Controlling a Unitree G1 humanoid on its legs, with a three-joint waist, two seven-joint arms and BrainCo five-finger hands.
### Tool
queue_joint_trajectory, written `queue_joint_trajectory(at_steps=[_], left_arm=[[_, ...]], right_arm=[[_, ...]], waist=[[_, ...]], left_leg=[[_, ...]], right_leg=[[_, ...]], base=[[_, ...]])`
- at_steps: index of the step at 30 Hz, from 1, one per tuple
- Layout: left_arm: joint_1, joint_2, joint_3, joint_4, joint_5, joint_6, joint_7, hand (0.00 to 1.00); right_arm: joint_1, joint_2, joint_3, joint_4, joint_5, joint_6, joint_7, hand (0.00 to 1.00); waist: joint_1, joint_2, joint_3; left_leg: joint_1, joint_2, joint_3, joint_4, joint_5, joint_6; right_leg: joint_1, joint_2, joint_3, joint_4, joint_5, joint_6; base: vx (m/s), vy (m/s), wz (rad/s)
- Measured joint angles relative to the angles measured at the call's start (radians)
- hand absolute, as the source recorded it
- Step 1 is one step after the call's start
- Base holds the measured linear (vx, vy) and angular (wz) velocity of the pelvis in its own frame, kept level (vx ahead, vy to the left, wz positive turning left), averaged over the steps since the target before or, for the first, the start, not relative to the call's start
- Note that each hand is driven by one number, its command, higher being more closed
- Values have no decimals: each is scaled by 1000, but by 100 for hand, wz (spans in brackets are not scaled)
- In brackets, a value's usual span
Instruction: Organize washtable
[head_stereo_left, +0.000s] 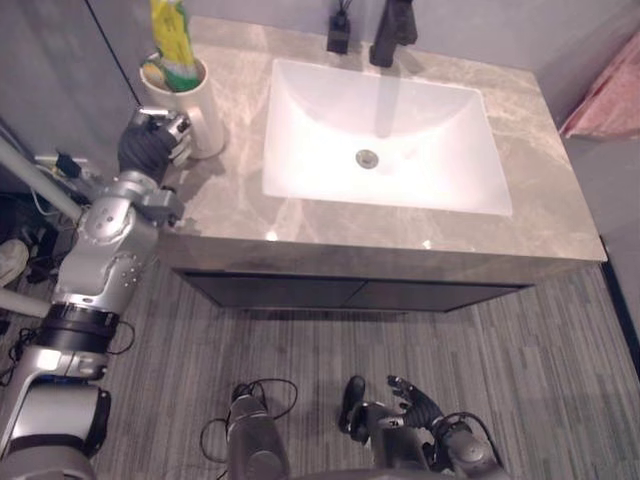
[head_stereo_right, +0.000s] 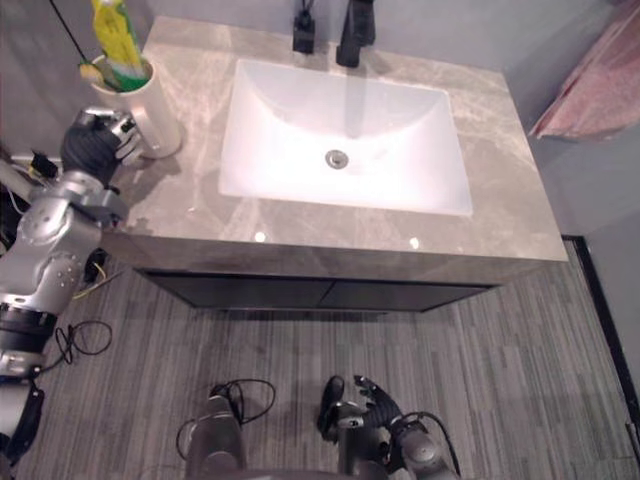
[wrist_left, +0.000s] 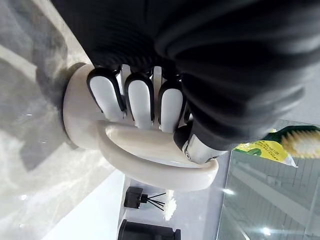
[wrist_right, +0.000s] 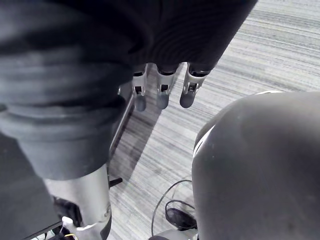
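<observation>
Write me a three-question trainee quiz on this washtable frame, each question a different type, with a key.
1. True or false: the left hand has its fingers curled through the handle of the mug.
2. Where does the mug stand? A: on a stool. B: on the counter, to the left of the sink. C: on a shelf.
3. Fill in: the right hand hangs low over the ____, fingers relaxed and holding nothing.

Key: 1 true; 2 B; 3 floor.
</observation>
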Motion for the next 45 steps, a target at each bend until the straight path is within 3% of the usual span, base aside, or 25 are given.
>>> queue_joint_trajectory(at_steps=[22,45], left_arm=[[-8,15,23,0,1,-6,0,100],[-20,21,27,0,0,-24,-1,100]], right_arm=[[-20,-15,-3,-41,10,0,0,0],[-20,-20,-6,-46,15,0,3,0]], waist=[[0,-6,65],[-1,0,76]], left_leg=[[-73,14,-17,85,-26,9],[-103,17,-20,108,-30,11]], right_leg=[[-57,0,4,53,-3,1],[-88,1,9,69,-4,1]], base=[[-11,22,-1],[-1,3,0]])
